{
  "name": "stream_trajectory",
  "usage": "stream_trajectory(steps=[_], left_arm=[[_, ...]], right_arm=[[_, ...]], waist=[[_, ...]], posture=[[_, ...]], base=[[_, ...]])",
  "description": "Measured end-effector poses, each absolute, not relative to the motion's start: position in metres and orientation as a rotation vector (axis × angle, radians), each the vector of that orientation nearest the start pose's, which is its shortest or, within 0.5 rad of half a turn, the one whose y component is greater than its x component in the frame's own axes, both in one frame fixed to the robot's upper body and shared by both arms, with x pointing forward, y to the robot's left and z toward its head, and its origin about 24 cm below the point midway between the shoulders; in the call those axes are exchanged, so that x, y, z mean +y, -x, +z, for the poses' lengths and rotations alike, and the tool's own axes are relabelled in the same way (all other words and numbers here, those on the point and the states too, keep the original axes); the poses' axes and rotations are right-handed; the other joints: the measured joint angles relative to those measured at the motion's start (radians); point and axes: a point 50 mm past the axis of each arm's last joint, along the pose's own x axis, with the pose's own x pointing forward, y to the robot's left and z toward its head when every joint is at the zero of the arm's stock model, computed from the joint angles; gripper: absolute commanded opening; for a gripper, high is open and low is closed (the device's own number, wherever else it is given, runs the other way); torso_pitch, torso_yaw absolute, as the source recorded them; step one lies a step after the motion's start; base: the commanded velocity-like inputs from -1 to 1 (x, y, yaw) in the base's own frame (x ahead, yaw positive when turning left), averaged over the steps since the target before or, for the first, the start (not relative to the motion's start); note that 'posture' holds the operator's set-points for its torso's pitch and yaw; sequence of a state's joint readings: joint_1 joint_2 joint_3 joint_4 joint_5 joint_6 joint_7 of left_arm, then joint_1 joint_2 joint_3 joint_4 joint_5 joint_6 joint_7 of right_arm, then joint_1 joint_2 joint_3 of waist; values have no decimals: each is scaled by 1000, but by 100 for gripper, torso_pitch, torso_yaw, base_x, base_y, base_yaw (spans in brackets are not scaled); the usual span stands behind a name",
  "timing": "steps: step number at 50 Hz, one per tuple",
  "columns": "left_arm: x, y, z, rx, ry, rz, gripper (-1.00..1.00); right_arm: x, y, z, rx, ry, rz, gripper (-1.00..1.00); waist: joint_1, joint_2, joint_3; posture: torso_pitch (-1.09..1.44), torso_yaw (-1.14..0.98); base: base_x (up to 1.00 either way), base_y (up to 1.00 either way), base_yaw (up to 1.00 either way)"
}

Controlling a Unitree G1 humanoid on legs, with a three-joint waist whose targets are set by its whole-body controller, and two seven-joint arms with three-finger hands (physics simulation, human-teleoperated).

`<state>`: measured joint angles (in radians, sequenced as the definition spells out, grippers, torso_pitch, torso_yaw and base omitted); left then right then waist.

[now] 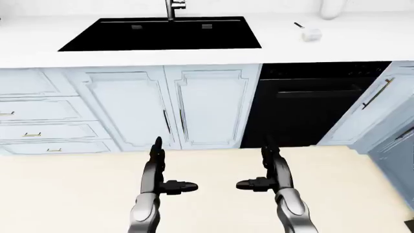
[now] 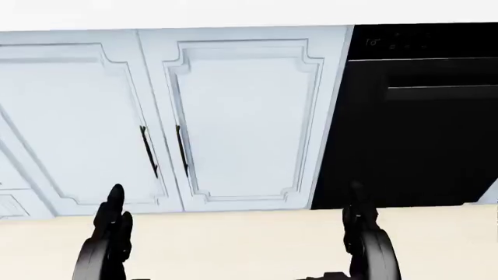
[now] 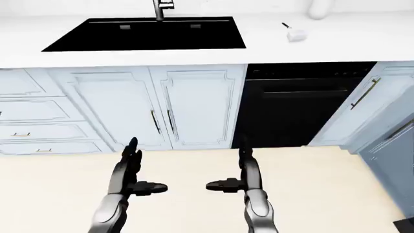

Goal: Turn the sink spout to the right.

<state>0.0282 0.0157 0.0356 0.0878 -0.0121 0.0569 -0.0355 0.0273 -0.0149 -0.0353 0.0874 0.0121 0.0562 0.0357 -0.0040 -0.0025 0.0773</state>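
The sink spout (image 1: pixel 173 8) rises at the top edge of the left-eye view, behind the black sink (image 1: pixel 161 34) set in the white counter; only its lower stem shows. My left hand (image 1: pixel 158 167) and right hand (image 1: pixel 272 167) hang low over the floor, far below the sink. Both hands are open, fingers straight, thumbs pointing inward at each other, holding nothing.
White cabinet doors (image 1: pixel 171 107) stand under the sink, drawers (image 1: pixel 39 116) to the left. A black dishwasher (image 1: pixel 304 107) sits to the right, more cabinets (image 1: pixel 382 102) beyond it. A small white object (image 1: pixel 311 34) lies on the counter right of the sink. Beige floor (image 1: pixel 64 189) spreads below.
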Motion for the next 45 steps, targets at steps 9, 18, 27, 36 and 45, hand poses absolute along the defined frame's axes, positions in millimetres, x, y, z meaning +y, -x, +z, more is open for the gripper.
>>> stream_trajectory(steps=[9, 18, 27, 36, 45], left_arm=[[154, -244, 17, 100, -11, -25, 100], [158, -250, 18, 100, -14, 1, 100], [161, -252, 19, 108, -16, 13, 100], [155, -250, 21, 105, -11, -9, 100], [167, -247, 16, 121, -29, 30, 100]], right_arm=[[-163, -252, 19, 138, 5, -29, 100], [-164, -250, 20, 151, 2, -34, 100], [-163, -248, 29, 139, 24, -26, 100], [-168, -244, 23, 181, 39, -47, 100], [-155, -245, 25, 156, 13, 5, 100]], waist=[[10, -9, -52], [9, -5, -68], [8, -7, -73], [-9, -31, -57], [7, -20, -44]], posture=[[0, 0], [0, 0], [0, 0], [0, 0], [0, 0]], base=[[0, 0, 0], [0, 0, 0], [0, 0, 0], [0, 26, 0], [0, 0, 0]])
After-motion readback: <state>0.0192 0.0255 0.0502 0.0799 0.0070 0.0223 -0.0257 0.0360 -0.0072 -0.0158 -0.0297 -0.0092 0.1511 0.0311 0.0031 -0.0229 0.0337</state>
